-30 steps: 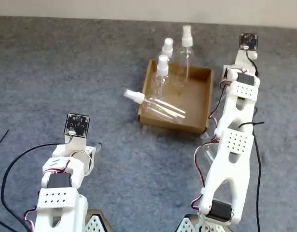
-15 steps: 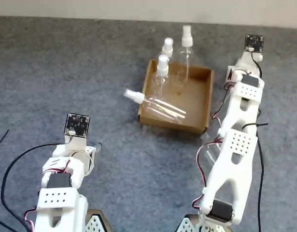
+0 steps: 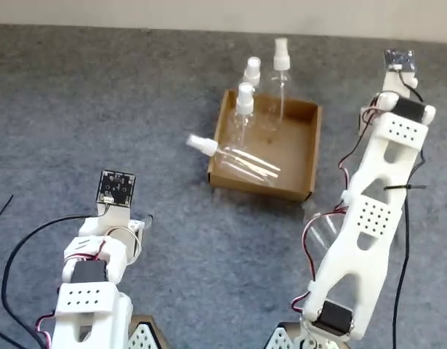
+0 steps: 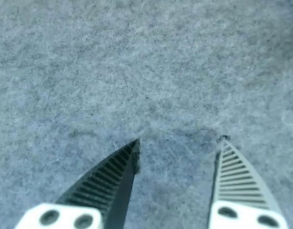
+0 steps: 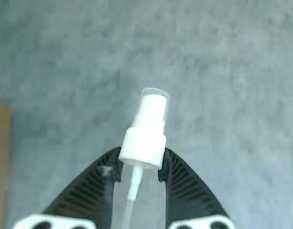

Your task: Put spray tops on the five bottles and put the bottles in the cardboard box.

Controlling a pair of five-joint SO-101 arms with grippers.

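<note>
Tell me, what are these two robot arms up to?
They are fitting spray tops onto bottles and packing them in a box. The right gripper is shut on a white spray top, held above the grey carpet beside the cardboard box. Three capped bottles stand at the box's far side, and a fourth bottle lies across its left wall. The left gripper hangs open over bare carpet, holding nothing.

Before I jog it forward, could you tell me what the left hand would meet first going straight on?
The left hand would likely meet only the grey carpet; depth is unclear.
</note>
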